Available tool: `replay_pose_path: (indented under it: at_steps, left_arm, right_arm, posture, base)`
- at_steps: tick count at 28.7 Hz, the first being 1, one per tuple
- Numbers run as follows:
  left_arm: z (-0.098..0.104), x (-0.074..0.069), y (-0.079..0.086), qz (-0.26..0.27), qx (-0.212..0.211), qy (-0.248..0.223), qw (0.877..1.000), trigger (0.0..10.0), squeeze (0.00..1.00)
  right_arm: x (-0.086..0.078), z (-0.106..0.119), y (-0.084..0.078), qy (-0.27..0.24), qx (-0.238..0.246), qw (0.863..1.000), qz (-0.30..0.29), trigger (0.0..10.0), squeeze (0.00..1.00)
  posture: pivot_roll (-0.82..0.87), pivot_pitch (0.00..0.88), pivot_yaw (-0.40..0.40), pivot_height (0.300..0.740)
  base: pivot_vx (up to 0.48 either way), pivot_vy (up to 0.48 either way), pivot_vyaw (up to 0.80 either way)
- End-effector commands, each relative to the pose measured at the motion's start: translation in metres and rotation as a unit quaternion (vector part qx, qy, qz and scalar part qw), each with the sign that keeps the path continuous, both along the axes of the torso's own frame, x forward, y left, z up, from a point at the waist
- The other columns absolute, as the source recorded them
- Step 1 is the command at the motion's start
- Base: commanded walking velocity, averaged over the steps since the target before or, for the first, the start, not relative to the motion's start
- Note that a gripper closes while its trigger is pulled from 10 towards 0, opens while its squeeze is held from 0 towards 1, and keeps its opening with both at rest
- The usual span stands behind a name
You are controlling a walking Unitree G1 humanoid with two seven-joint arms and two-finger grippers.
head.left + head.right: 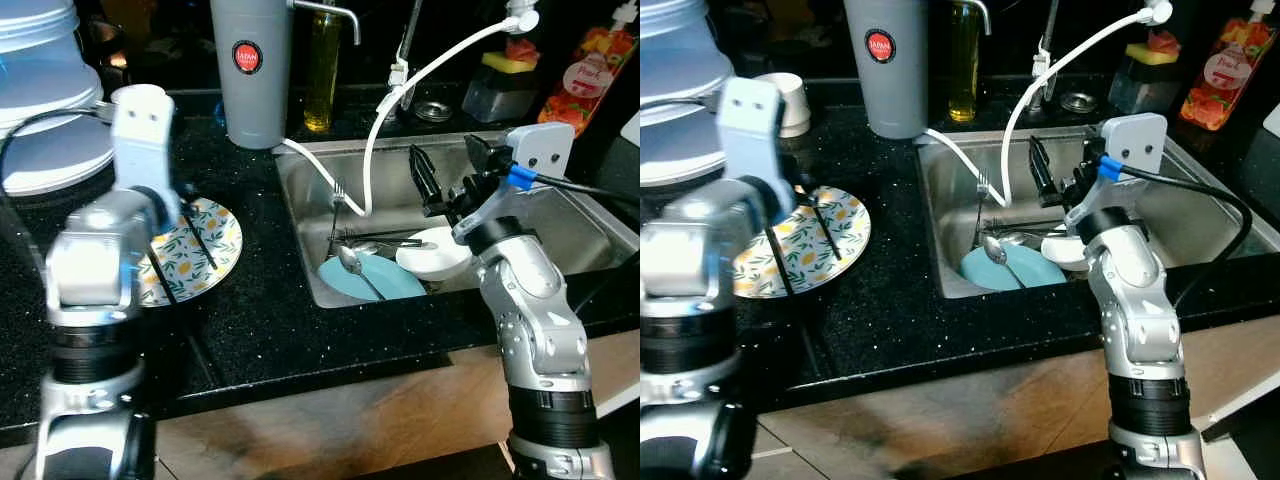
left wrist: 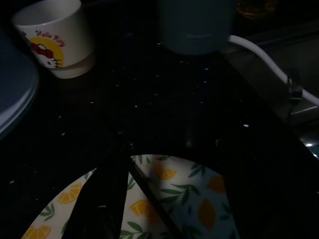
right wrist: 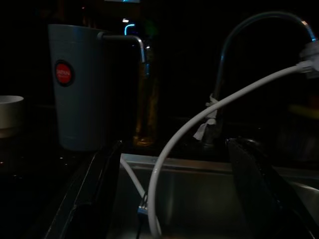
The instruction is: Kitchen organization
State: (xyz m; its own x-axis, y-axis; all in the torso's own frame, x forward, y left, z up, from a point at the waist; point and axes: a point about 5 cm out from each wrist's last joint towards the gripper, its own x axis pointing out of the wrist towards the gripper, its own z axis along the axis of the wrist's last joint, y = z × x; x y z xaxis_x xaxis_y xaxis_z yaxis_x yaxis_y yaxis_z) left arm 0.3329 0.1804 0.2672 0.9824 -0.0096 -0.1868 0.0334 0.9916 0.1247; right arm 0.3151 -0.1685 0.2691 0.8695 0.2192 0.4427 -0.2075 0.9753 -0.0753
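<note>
Oddly, Hello Kitty cup [image 2: 55, 37] beyond lemon plate [image 2: 174, 199], wrist-side.

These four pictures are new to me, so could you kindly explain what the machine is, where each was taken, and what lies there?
It is a humanoid robot at a kitchen counter. The two wide pictures come from a stereo camera on its head, looking down; the two dark ones come from cameras on its wrists. Its left hand rests over a lemon-patterned plate on the black counter, fingers spread; I cannot tell whether it grips the plate. Its right hand hangs open and empty above the steel sink, which holds a blue plate, a white dish and a spoon. Behind stand a grey water filter, a Hello Kitty cup and a white hose.
</note>
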Motion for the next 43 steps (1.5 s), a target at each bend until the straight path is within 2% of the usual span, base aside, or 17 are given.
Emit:
replay_pose_path:
  at_steps: [1, 6, 14, 16, 18, 20, 21, 23, 24, 26, 27, 33, 35, 39, 41, 42, 43]
  left_arm:
    - [0.003, -0.003, -0.003, 0.033, 0.005, -0.001, 0.999, 10.0, 0.00]
    - [-0.024, -0.003, -0.003, 0.112, -0.023, 0.045, 0.992, 10.0, 0.00]
    - [-0.040, 0.005, -0.002, 0.146, -0.058, 0.081, 0.984, 10.0, 0.00]
    - [-0.055, 0.007, 0.001, 0.161, -0.089, 0.120, 0.976, 10.0, 0.00]
    - [-0.059, 0.007, 0.000, 0.160, -0.098, 0.131, 0.973, 10.0, 0.00]
    - [-0.080, 0.003, -0.001, 0.152, -0.137, 0.186, 0.961, 9.7, 0.00]
    - [-0.080, 0.003, -0.001, 0.152, -0.137, 0.186, 0.961, 9.7, 0.00]
    - [-0.085, 0.001, -0.001, 0.145, -0.140, 0.199, 0.959, 8.2, 0.00]
    - [-0.085, 0.001, 0.001, 0.146, -0.135, 0.195, 0.960, 6.5, 0.00]
    - [-0.085, 0.001, 0.002, 0.147, -0.132, 0.191, 0.962, 6.5, 0.00]
    - [-0.085, 0.001, 0.004, 0.154, -0.127, 0.187, 0.962, 0.0, 0.00]
    - [-0.084, 0.002, 0.012, 0.172, -0.116, 0.184, 0.961, 0.0, 0.00]
    - [-0.081, 0.004, 0.028, 0.192, -0.072, 0.166, 0.965, 0.0, 0.00]
    - [-0.080, 0.004, 0.036, 0.200, -0.060, 0.160, 0.965, 0.0, 0.00]
    - [-0.077, 0.006, 0.038, 0.199, -0.052, 0.148, 0.967, 0.0, 0.00]
    - [-0.075, 0.007, 0.037, 0.197, -0.045, 0.141, 0.969, 0.0, 0.00]
    - [-0.075, 0.007, 0.037, 0.197, -0.045, 0.141, 0.969, 0.0, 0.00]
  right_arm:
    - [0.001, -0.001, 0.002, 0.000, 0.000, 1.000, 0.004, 10.0, 0.00]
    - [0.003, -0.002, 0.004, 0.001, 0.000, 1.000, 0.009, 10.0, 0.00]
    - [0.004, -0.001, 0.007, -0.002, 0.000, 1.000, 0.012, 10.0, 0.00]
    - [0.003, -0.001, 0.005, -0.003, 0.001, 1.000, 0.010, 10.0, 0.00]
    - [0.003, -0.001, 0.005, -0.003, 0.001, 1.000, 0.009, 10.0, 0.00]
    - [0.002, -0.002, 0.005, -0.003, 0.003, 1.000, 0.007, 10.0, 0.00]
    - [0.002, -0.002, 0.005, -0.003, 0.003, 1.000, 0.007, 10.0, 0.00]
    - [0.002, -0.002, 0.004, -0.003, 0.003, 1.000, 0.007, 10.0, 0.00]
    - [0.002, -0.002, 0.004, -0.003, 0.003, 1.000, 0.006, 10.0, 0.00]
    - [0.002, -0.002, 0.004, -0.003, 0.003, 1.000, 0.006, 10.0, 0.00]
    - [0.002, -0.002, 0.004, -0.003, 0.003, 1.000, 0.006, 10.0, 0.00]
    - [0.003, -0.002, 0.004, -0.003, 0.003, 1.000, 0.007, 10.0, 0.00]
    - [0.002, -0.008, 0.014, 0.020, -0.002, 0.998, 0.061, 10.0, 0.00]
    - [-0.002, -0.014, 0.024, 0.035, -0.020, 0.993, 0.114, 10.0, 0.00]
    - [-0.016, -0.031, 0.041, 0.062, -0.091, 0.972, 0.209, 10.0, 0.00]
    - [-0.025, -0.043, 0.050, 0.080, -0.142, 0.954, 0.252, 10.0, 0.00]
    - [-0.025, -0.043, 0.050, 0.080, -0.142, 0.954, 0.252, 10.0, 0.00]
  posture:
    - [0.15, 0.031, 0.017, 0.740]
    - [0.14, 0.023, 0.015, 0.740]
    - [0.13, 0.014, 0.018, 0.740]
    - [0.13, 0.017, 0.022, 0.740]
    - [0.13, 0.017, 0.022, 0.740]
    - [0.13, 0.023, 0.024, 0.740]
    - [0.13, 0.023, 0.024, 0.740]
    - [0.13, 0.027, 0.025, 0.740]
    - [0.13, 0.028, 0.024, 0.740]
    - [0.13, 0.028, 0.024, 0.740]
    - [0.13, 0.028, 0.020, 0.740]
    - [0.13, 0.029, 0.019, 0.740]
    - [0.14, 0.032, 0.015, 0.740]
    - [0.14, 0.032, 0.012, 0.740]
    - [0.13, 0.034, 0.008, 0.740]
    - [0.13, 0.034, 0.008, 0.740]
    - [0.13, 0.034, 0.008, 0.740]
  base:
    - [0.000, 0.000, 0.00]
    - [0.000, 0.000, 0.00]
    - [0.000, 0.000, 0.00]
    - [0.000, 0.000, 0.00]
    - [0.000, 0.000, 0.00]
    - [0.000, 0.000, 0.00]
    - [0.000, 0.000, 0.00]
    - [0.000, 0.000, 0.00]
    - [0.000, 0.000, 0.00]
    - [0.000, 0.000, 0.00]
    - [0.000, 0.000, 0.00]
    - [0.000, 0.000, 0.00]
    - [0.000, 0.000, 0.00]
    - [0.000, 0.000, 0.00]
    - [0.000, 0.000, 0.00]
    - [0.000, 0.000, 0.00]
    - [0.000, 0.000, 0.00]
